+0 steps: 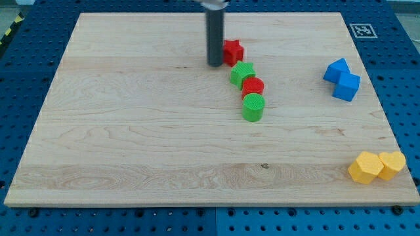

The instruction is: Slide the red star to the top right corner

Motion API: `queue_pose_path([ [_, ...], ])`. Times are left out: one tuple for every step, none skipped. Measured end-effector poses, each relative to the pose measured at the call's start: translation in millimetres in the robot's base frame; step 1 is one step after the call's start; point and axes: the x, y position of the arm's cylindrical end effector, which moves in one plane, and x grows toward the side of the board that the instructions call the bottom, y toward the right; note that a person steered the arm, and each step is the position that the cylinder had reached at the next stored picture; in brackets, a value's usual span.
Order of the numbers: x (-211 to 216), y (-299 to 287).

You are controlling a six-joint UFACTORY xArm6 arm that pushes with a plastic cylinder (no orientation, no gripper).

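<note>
The red star [233, 51] lies on the wooden board [131, 131], near the view's top, a little right of centre. My tip [215, 64] stands just left of the red star, touching or nearly touching its left side. The dark rod rises from there out of the view's top. Below and right of the star runs a close diagonal row: a green star-like block [242, 73], a red cylinder [252, 86] and a green cylinder [252, 107].
Two blue blocks [342, 78] sit together at the view's right. Two yellow blocks [377, 166] sit at the bottom right corner. A printed marker tag [361, 30] lies at the board's top right corner. Blue perforated table surrounds the board.
</note>
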Motion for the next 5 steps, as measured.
queue_pose_path([
  [-17.0,16.2],
  [-13.6,-10.8],
  [-19.3,-30.0],
  [-24.9,35.9],
  [-25.6,104.1],
])
